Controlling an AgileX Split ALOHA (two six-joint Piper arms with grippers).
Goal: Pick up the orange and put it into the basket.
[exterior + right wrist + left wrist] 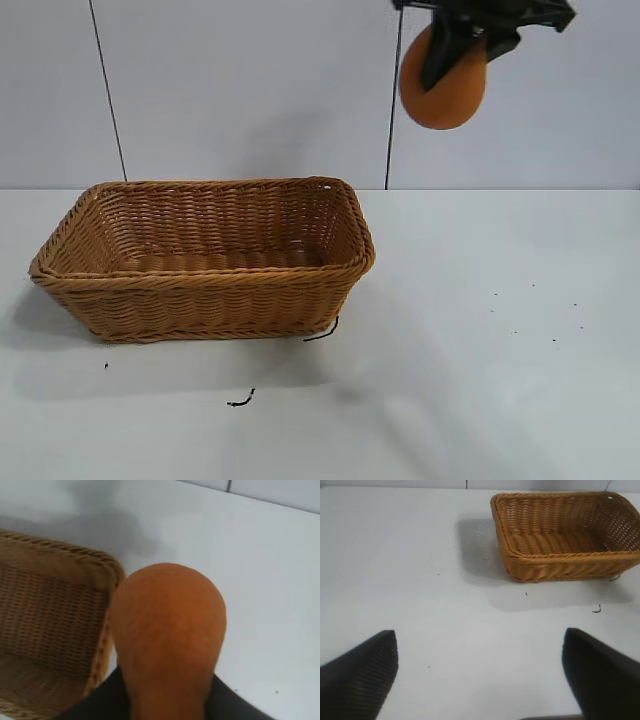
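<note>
My right gripper [455, 50] is shut on the orange [445, 90], a dull-orange rounded fruit, and holds it high in the air, above and to the right of the basket [205, 290]. In the right wrist view the orange [170, 635] fills the middle between the black fingers, with the basket's corner [107, 565] to the left of it. The tan woven basket stands on the white table and holds nothing. My left gripper [480, 670] is open and empty above the table, well away from the basket [560, 565].
The white table [500, 350] carries small dark scraps [240, 401] in front of the basket. A grey wall with two thin cables [108, 90] stands behind.
</note>
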